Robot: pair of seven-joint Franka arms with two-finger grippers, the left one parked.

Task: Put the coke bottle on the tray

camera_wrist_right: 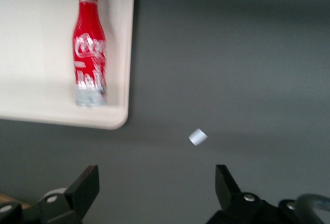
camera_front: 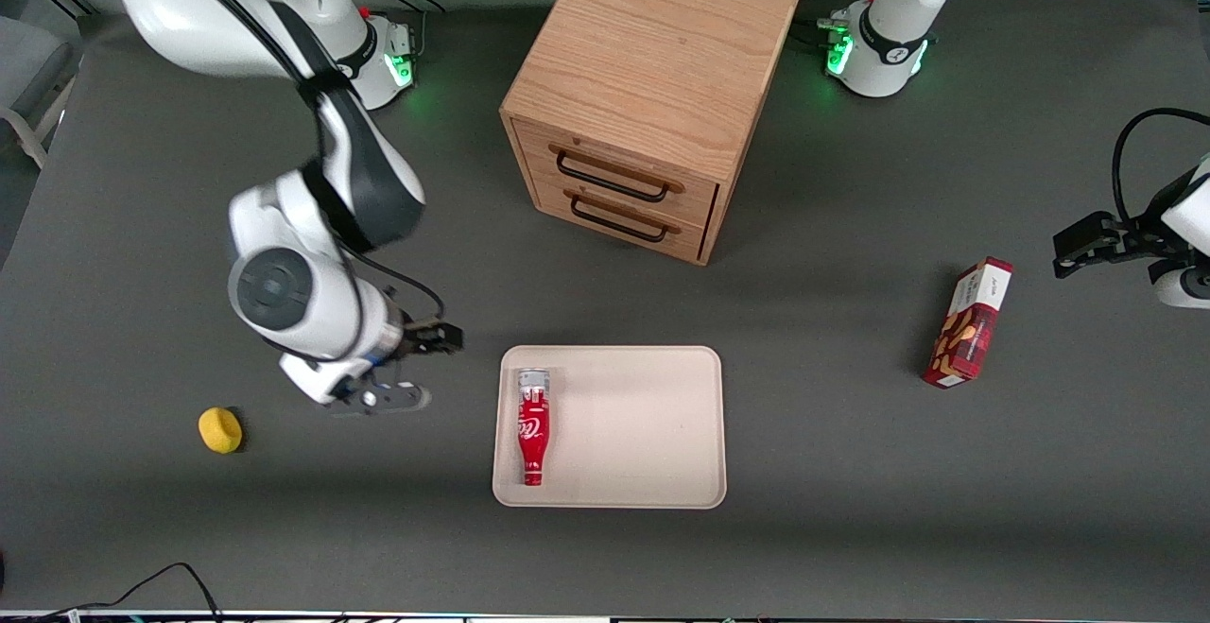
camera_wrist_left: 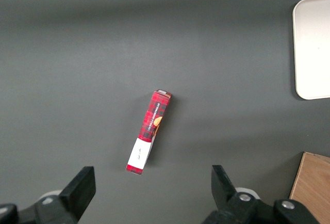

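Observation:
The coke bottle (camera_front: 532, 426) lies flat on the beige tray (camera_front: 643, 434), along the tray's edge toward the working arm, cap pointing to the front camera. In the right wrist view the bottle (camera_wrist_right: 88, 53) lies inside the tray's rim (camera_wrist_right: 121, 115). My right gripper (camera_front: 416, 368) hovers over the bare table beside the tray, toward the working arm's end, apart from the bottle. Its jaws are wide open and hold nothing; in the right wrist view the gripper (camera_wrist_right: 156, 182) has only table between its fingers.
A wooden drawer cabinet (camera_front: 643, 94) stands farther from the front camera than the tray. A yellow object (camera_front: 220, 430) lies toward the working arm's end. A red snack box (camera_front: 969, 322) lies toward the parked arm's end. A small white bit (camera_wrist_right: 197, 137) lies on the table near the gripper.

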